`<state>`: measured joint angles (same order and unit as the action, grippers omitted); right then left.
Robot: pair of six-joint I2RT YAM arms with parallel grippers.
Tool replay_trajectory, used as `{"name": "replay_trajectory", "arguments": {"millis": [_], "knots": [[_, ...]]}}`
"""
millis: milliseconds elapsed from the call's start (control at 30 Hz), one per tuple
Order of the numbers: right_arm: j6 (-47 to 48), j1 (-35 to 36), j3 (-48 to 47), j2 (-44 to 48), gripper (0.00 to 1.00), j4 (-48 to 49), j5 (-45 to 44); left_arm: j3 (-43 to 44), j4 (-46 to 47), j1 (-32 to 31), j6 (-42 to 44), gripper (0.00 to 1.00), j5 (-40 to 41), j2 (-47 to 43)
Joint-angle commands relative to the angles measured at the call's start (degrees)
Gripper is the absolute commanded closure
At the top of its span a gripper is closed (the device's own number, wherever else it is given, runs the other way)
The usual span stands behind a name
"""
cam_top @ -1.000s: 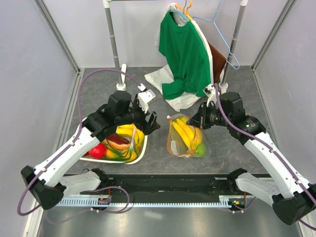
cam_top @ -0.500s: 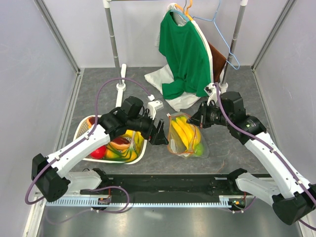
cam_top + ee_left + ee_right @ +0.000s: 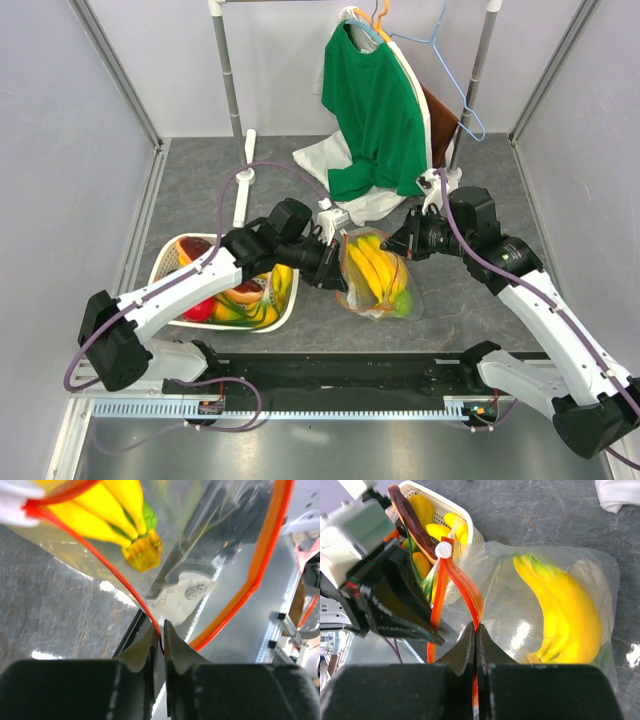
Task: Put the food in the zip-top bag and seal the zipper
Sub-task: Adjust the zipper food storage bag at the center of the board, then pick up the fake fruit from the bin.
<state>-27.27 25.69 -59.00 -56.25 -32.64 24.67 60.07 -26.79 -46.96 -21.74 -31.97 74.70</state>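
Bananas (image 3: 375,268) bagged, my left gripper (image 3: 161,637) and right gripper (image 3: 475,632) pinch the zip-top bag (image 3: 405,300)'s unsealed zipper (image 3: 272,540), food (image 3: 235,295) left beside it

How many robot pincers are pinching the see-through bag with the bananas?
2. The left pincer is closed on the orange-red zipper strip at the left side of the clear plastic bag. The right pincer is closed on the same strip at the right side.

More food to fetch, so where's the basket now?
In the top view the basket sits left of centre near the front edge, partly under the left arm, with the bag just to its right.
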Motion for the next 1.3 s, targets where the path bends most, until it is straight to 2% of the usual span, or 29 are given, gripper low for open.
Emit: {"name": "replay_trajectory", "arguments": {"millis": [0,33,100,233,367,667,767,800,867,900,933,1000,1033,1067,1133,1167,1200,1267], "knots": [[3.17,-0.64,-4.79,2.63,1.0,-2.33,-1.28,9.94,-0.81,0.03,2.22,0.98,-4.93,0.54],[4.23,-0.64,-5.76,3.16,1.0,-4.43,-1.81,11.63,-0.9,0.03,2.66,0.98,-8.95,0.28],[6.16,-0.73,-9.0,4.48,1.0,-6.55,-3.57,15.14,-0.64,-0.41,3.01,0.98,-11.0,-0.42],[8.89,-1.17,-12.54,5.1,1.0,-9.8,-5.07,13.76,-2.39,0.55,3.89,0.98,-12.33,-0.87],[8.28,-1.17,-8.6,4.83,1.0,-9.02,-6.12,8.14,-3.71,3.27,3.71,0.98,-12.77,0.88],[5.56,-1.08,-3.14,3.87,1.0,-7.61,-8.75,9.28,-8.72,7.75,9.17,0.98,-10.23,5.64],[3.98,-1.17,-1.47,3.08,1.0,-5.95,-9.2,8.92,-10.47,10.56,12.14,0.64,-9.96,4.41],[3.19,-1.08,-1.03,2.81,1.0,-5.33,-9.2,9.09,-11.61,11.01,13.81,0.44,-10.13,3.36],[2.84,-1.17,-0.07,1.76,1.0,-3.66,-9.37,8.92,-14.51,12.93,18.82,0.29,-8.91,-1.64],[2.66,-1.17,0.2,1.58,1.0,-2.79,-9.46,8.57,-15.39,14.16,20.05,0.15,-8.29,-3.57],[2.48,-1.17,0.38,1.15,1.0,-2.34,-9.55,8.13,-16.97,15.74,23.81,0.11,-8.55,-7.33],[2.31,-1.08,0.73,0.88,1.0,-1.64,-9.64,8.57,-24.95,21.63,29.0,0.08,-9.25,-9.47],[2.04,-1.08,0.82,0.62,1.0,-1.46,-9.38,9.0,-28.03,23.74,34.6,0.08,-9.17,-11.13],[1.95,-1.08,0.99,0.61,1.0,-1.2,-9.2,9.88,-34.58,28.02,37.7,0.1,-9.08,-11.93],[1.87,-1.17,1.26,0.61,1.0,-0.93,-8.93,10.24,-39.29,32.0,45.15,0.11,-4.44,-13.95],[1.69,-1.08,1.43,0.61,1.0,-1.02,-8.76,10.41,-44.7,34.63,47.81,0.11,-2.16,-14.75],[1.69,-1.17,1.43,0.53,1.0,-0.84,-8.41,10.41,-46.76,35.26,50.02,0.11,3.87,-14.84],[1.52,-1.08,1.61,0.61,1.0,-0.58,-8.06,9.37,-49.49,38.59,53.28,0.11,9.44,-15.11]]}}
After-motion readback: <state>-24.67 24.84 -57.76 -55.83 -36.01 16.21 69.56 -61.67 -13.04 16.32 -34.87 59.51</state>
